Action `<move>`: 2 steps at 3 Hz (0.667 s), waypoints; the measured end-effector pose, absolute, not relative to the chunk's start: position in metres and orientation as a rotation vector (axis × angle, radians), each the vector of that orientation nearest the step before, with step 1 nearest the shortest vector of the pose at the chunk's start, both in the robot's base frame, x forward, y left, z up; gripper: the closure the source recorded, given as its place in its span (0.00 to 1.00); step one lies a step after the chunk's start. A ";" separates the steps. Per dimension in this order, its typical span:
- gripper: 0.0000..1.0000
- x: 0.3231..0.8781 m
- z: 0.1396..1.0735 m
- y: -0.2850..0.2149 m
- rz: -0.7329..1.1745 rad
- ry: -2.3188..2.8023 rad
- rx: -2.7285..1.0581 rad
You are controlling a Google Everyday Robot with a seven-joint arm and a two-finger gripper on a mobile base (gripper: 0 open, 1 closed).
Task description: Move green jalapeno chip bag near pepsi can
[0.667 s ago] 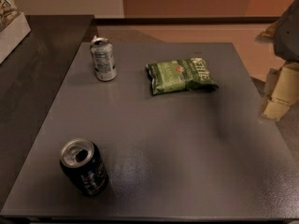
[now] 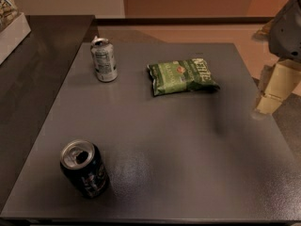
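Lying left-right, green chip bag (image 2: pixel 182 76); gripper (image 2: pixel 272 94) at right.

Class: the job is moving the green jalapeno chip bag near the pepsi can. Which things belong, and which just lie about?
Belong: green jalapeno chip bag, far centre; pepsi can, near left; gripper, at the right edge of view.
Lying about: silver-white can, far left; white box, top left.
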State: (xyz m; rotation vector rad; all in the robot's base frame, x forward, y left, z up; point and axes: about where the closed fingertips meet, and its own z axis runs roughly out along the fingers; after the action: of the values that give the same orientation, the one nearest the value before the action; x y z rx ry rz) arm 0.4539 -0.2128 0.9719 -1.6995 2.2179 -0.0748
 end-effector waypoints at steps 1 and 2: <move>0.00 0.484 0.961 -0.209 -0.031 2.210 -1.641; 0.00 0.520 0.949 -0.201 0.019 2.187 -1.584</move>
State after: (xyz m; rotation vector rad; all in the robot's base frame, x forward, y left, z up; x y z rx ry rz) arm 0.5198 -0.2012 0.9493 -1.5840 2.1873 0.0192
